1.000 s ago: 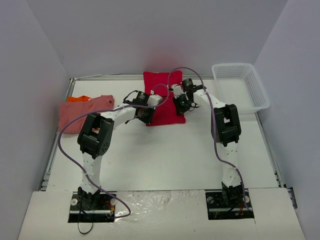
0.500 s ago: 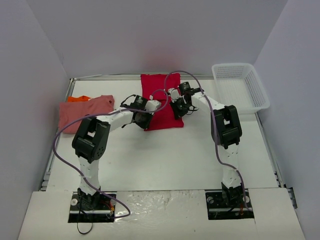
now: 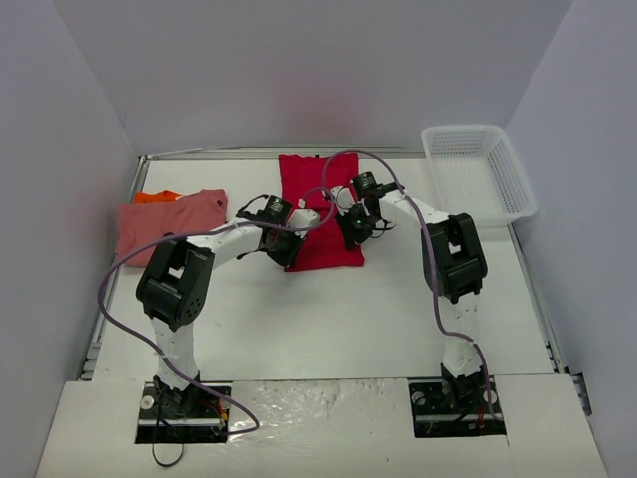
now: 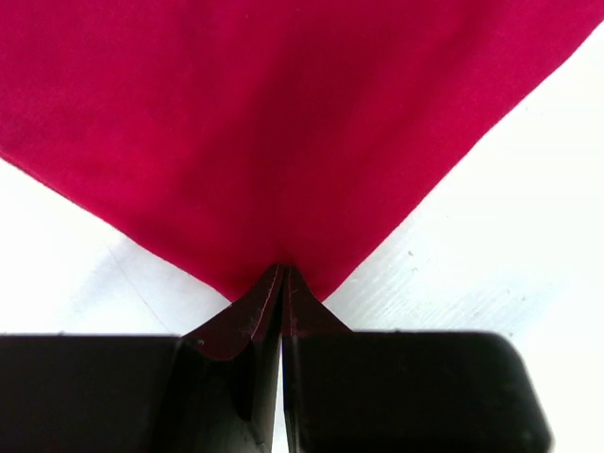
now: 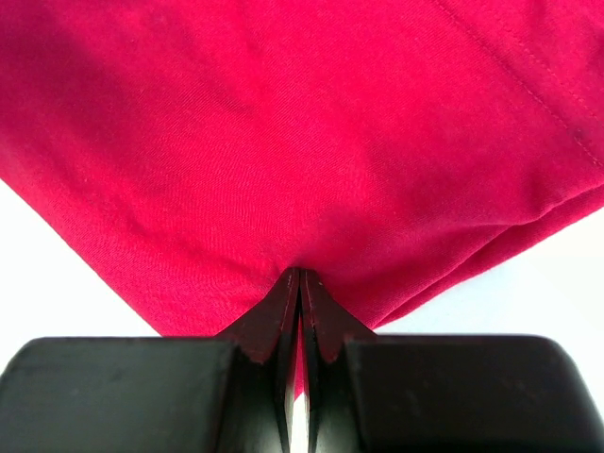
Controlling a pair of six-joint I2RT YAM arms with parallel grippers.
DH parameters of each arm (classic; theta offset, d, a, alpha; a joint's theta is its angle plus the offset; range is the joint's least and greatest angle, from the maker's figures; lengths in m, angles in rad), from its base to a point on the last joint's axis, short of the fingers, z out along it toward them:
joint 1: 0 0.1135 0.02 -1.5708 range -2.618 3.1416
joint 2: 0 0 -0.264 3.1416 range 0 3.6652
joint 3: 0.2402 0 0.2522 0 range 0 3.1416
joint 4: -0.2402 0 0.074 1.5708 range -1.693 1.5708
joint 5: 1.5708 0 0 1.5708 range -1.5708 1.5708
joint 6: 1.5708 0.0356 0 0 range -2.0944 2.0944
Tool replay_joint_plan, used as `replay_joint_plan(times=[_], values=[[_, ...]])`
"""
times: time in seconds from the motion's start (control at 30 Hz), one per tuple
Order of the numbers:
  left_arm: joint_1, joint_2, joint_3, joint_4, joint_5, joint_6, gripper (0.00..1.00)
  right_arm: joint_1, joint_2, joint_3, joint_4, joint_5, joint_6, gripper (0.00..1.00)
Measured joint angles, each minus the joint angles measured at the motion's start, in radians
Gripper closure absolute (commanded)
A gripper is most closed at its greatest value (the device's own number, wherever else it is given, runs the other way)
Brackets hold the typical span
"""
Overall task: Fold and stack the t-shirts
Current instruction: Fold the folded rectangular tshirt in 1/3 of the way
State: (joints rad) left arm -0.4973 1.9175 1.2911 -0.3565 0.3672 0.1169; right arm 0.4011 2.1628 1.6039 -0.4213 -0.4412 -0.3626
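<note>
Red shirt (image 3: 309, 181) lies flat left of the basket (image 3: 463, 130); it looks soft, light and floppy. Your left gripper (image 4: 283, 274) and right gripper (image 5: 299, 276) each pinch a near corner; pull it taut by those corners.

Top camera looks down — wrist cameras press close on red t-shirt (image 3: 301, 179).

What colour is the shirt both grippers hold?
The shirt is plain bright red; clearest in left wrist view.

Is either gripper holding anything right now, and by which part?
Both hold the red t-shirt. The left gripper is shut on a corner on its left side, and the right gripper on a corner on its right side.
</note>
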Motion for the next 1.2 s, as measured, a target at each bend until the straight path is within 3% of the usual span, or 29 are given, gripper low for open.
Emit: replay_joint_plan(times=[0.63, 1.2], values=[[-0.068, -0.061, -0.077, -0.061, 0.036, 0.056, 0.98, 0.032, -0.055, -0.097, -0.035, -0.065, -0.022, 1.00], [-0.084, -0.075, -0.064, -0.250, 0.041, 0.146, 0.98, 0.047, -0.085, -0.185, -0.087, -0.190, -0.036, 1.00]])
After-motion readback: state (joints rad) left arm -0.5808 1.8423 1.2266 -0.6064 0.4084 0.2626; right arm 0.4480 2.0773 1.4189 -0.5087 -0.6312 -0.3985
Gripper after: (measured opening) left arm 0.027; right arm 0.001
